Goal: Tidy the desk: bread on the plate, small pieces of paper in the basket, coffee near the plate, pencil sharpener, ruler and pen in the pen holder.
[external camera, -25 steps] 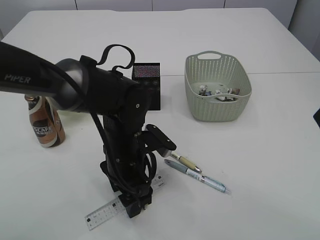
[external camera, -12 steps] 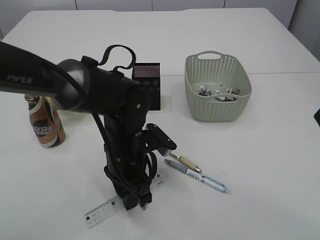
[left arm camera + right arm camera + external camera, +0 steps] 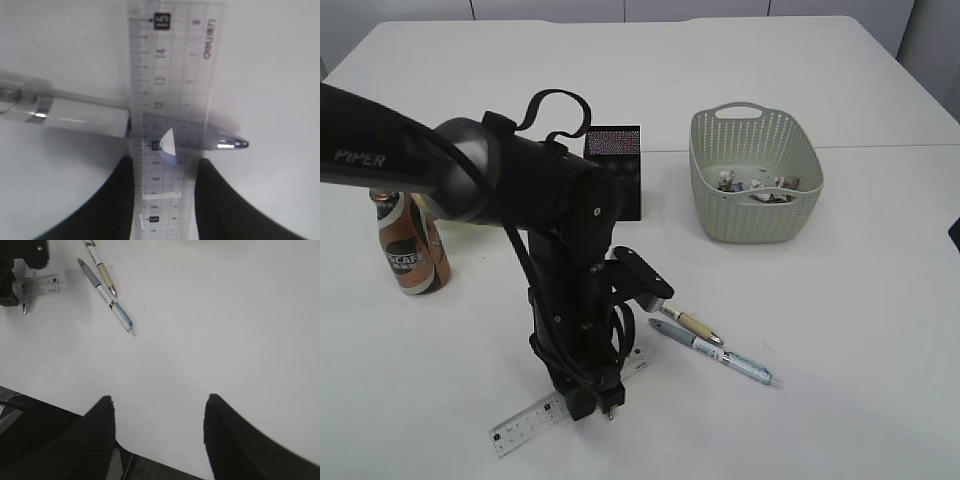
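Note:
The clear ruler (image 3: 170, 75) lies flat on the white desk (image 3: 840, 320), crossing over a white pen (image 3: 85, 117) with a silver tip. My left gripper (image 3: 165, 161) points straight down, shut on the ruler, one black finger against each long edge. In the exterior view the left gripper (image 3: 595, 400) hides the middle of the ruler (image 3: 525, 427). Two more pens (image 3: 692, 324) (image 3: 725, 357) lie just to its right. My right gripper (image 3: 157, 402) hangs open over bare desk. The black mesh pen holder (image 3: 617, 150) stands behind the arm. Bread and pencil sharpener are out of view.
The coffee bottle (image 3: 410, 250) stands at the left, a sliver of the pale green plate (image 3: 470, 230) behind the arm. The grey-green basket (image 3: 755, 215) at the back right holds small crumpled paper pieces (image 3: 755, 185). The desk's front edge (image 3: 60, 407) is near my right gripper.
The left gripper's fingers have closed in from wide apart onto the ruler's edges. The arm shifted only slightly. The right gripper has not moved.

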